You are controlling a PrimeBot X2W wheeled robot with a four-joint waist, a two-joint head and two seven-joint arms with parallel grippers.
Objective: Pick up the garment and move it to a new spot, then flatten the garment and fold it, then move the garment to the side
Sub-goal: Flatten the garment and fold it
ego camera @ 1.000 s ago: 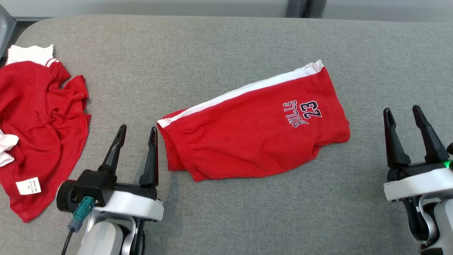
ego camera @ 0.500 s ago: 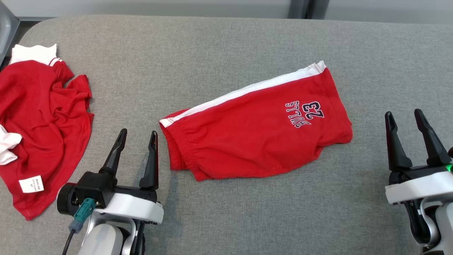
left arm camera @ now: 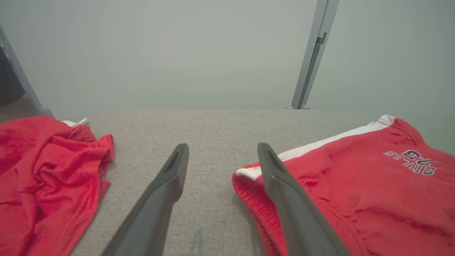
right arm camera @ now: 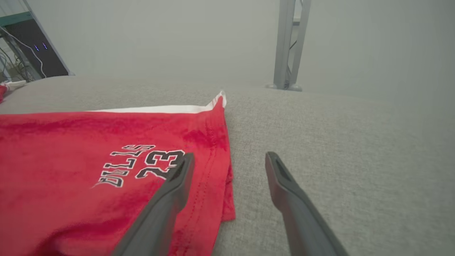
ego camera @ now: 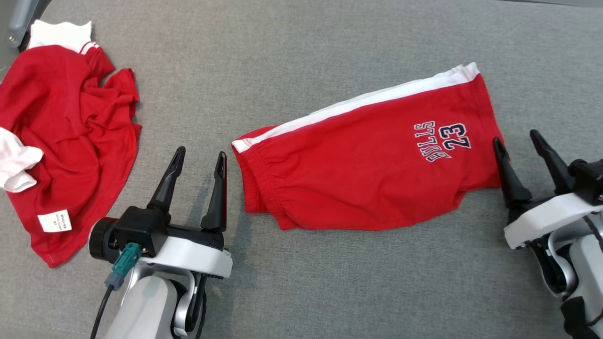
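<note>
On the grey desk (ego camera: 292,70), near its middle, lie the red shorts (ego camera: 367,174), flat and with one leg over the other; a white stripe runs along the far edge, and the print "BULLS 23" sits near the hem, sideways in the head view. The elastic waist points to the robot's left, the hem to its right.

At the waist end stand the left jaws, released and spread wide, with nothing between them; their two dark fingers (ego camera: 216,197) point away from the robot, and the inner one is just beside the waistband with a narrow strip of grey cloth between. From the left wrist this finger (left arm camera: 284,192) crosses in front of the shorts (left arm camera: 355,199), so I cannot tell there if it touches.

At the hem end the right jaws are also released and wide, holding nothing; the inner finger (ego camera: 509,183) has its tip at the corner of the hem. From the right wrist it (right arm camera: 170,199) lies over the red cloth (right arm camera: 71,170), while the other finger is over bare desk; contact I cannot tell.

Far to the left lies a crumpled red shirt (ego camera: 61,132) with white parts and a small label, well apart from the shorts.
</note>
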